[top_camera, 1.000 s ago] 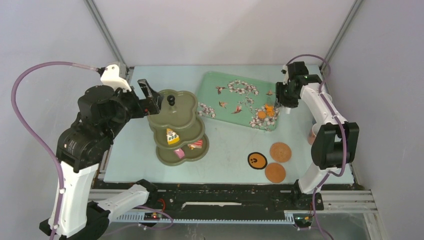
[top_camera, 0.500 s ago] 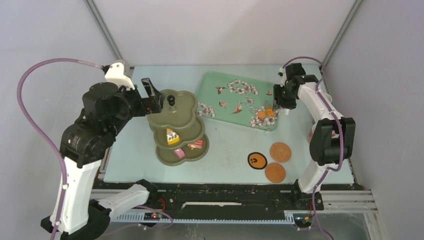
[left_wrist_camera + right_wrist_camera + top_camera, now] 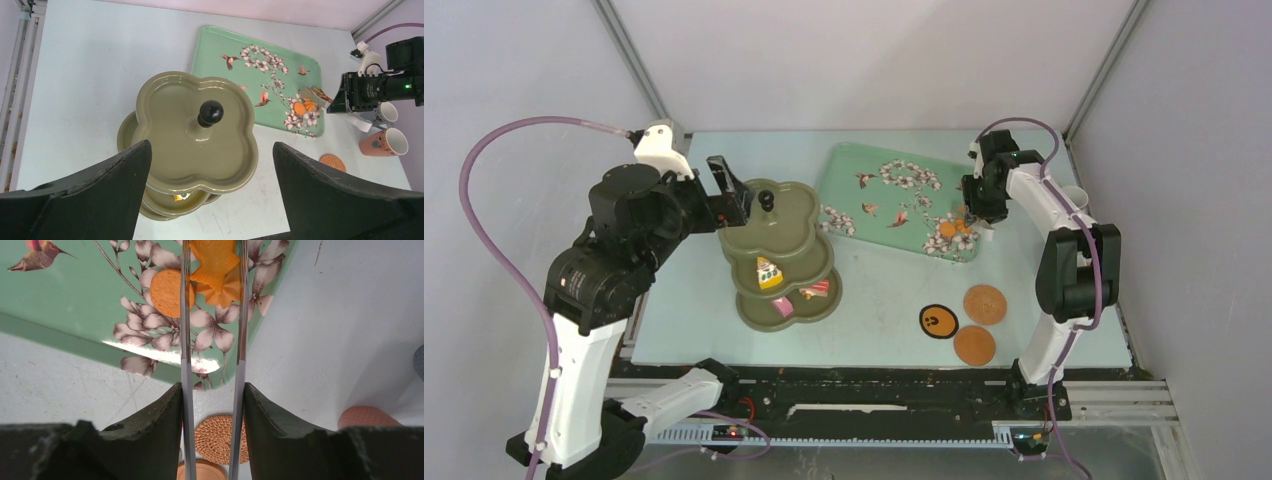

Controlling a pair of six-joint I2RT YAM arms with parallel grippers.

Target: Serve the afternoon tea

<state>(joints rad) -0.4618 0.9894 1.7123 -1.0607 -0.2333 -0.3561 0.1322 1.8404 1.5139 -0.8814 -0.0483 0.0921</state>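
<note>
Right wrist: shiny metal tongs (image 3: 185,340) flank fish-shaped orange pastry (image 3: 214,261).

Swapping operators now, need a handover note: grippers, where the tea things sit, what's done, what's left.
Left gripper: open, over the stand, whose top tier is bare.
Right gripper: shut on tongs, their arms either side of the orange fish pastry on the tray.
Done: three pastries on the stand's lower tiers.
Left: orange pieces on the tray; cups at the right edge, off the coasters.
</note>
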